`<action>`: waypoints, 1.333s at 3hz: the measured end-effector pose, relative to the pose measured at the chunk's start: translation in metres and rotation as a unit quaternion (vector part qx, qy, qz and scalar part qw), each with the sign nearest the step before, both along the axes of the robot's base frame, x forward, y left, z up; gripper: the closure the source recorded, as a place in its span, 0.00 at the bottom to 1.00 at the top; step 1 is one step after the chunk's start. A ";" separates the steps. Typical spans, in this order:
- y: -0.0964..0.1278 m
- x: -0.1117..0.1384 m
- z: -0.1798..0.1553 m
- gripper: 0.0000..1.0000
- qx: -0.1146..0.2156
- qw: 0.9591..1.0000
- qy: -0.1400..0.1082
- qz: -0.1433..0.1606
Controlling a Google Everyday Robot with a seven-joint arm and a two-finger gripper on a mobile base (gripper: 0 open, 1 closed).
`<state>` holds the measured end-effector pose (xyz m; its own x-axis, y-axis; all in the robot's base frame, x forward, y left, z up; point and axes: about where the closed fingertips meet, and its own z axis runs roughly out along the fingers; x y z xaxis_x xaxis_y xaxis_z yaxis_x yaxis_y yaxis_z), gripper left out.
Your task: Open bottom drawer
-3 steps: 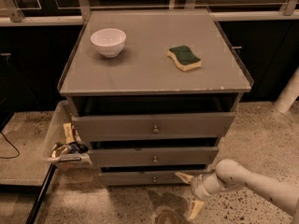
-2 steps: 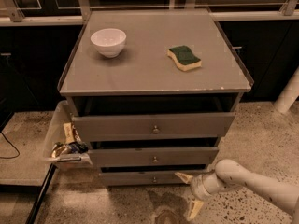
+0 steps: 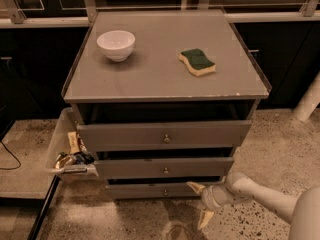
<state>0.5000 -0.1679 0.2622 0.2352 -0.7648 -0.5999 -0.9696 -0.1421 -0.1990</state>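
The bottom drawer (image 3: 145, 190) sits lowest in the cabinet (image 3: 165, 79), its front slightly forward under the middle drawer (image 3: 165, 167) and top drawer (image 3: 164, 135). The gripper (image 3: 200, 202) hangs low at the cabinet's right front, just right of the knob (image 3: 165, 192), its two fingers (image 3: 195, 187) spread wide and holding nothing; the upper one reaches the drawer front, though contact is unclear. A bowl (image 3: 116, 44) and sponge (image 3: 197, 62) rest well apart on top. A bin (image 3: 61, 134) of packets stands at the left.
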 end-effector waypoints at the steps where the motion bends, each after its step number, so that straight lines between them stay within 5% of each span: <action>1: -0.004 0.027 -0.029 0.00 -0.024 0.999 -0.040 -0.003; 2: -0.009 0.056 -0.051 0.00 -0.048 0.996 -0.078 -0.004; 4: -0.033 0.090 -0.095 0.00 -0.086 0.992 -0.087 -0.020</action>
<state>0.5904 -0.2005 0.1676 0.2915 -0.8633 -0.4120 -0.9280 -0.1507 -0.3408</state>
